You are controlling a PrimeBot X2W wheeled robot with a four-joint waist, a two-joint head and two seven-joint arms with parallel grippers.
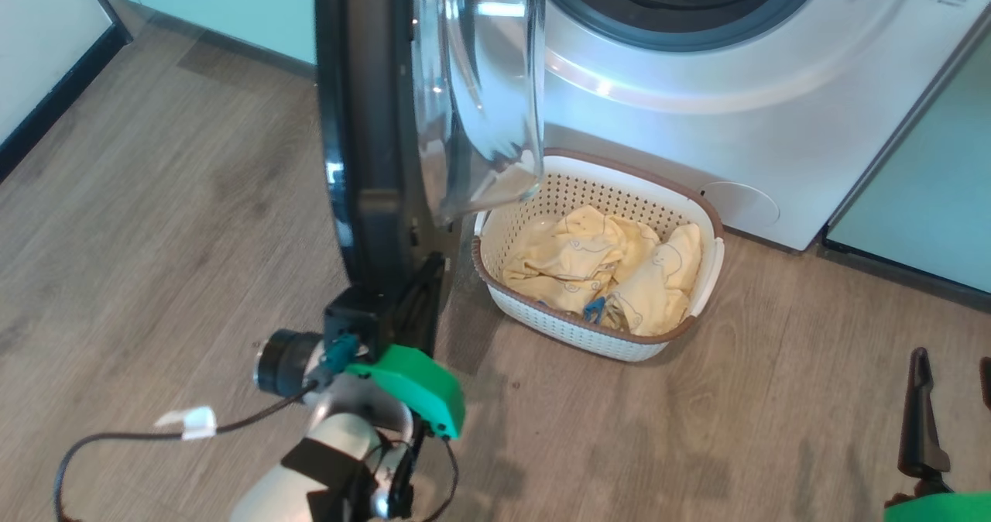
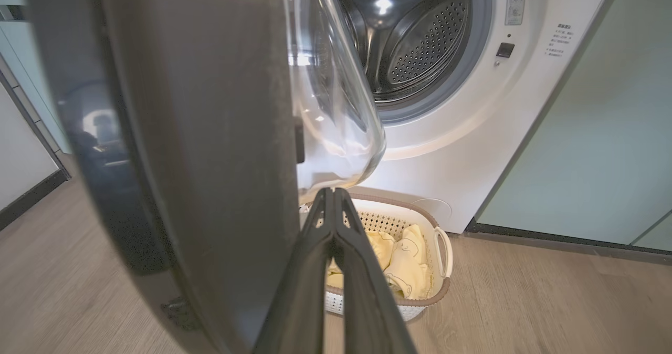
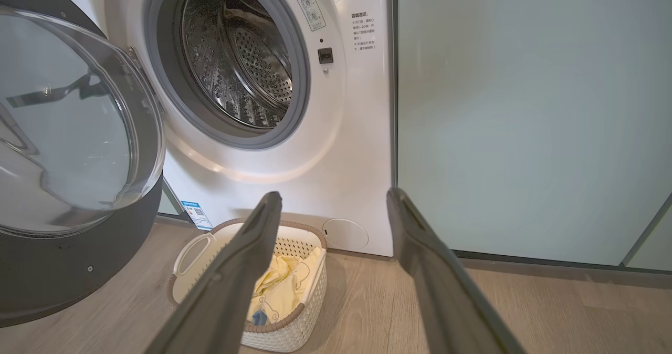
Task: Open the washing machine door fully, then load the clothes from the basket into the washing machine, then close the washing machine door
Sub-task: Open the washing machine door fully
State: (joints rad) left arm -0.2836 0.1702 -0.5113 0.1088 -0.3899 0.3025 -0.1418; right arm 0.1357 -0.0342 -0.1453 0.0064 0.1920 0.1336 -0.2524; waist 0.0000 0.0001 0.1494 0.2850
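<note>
You've got the door (image 1: 364, 119) swung wide, left gripper (image 2: 333, 201) pinched closed beside its edge, right gripper (image 3: 336, 201) spread, empty. The clothes (image 1: 604, 266) sit in the basket (image 1: 596, 167) before the washer (image 1: 697, 73): loading, closing remain.

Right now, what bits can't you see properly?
- Head view: back-left corner of the basket, blurred behind the door glass.
- Head view: right claw, cut off by the picture's corner.
- Right wrist view: small print on the washer, too small.
- Head view: basket's bottom, covered by clothes.
</note>
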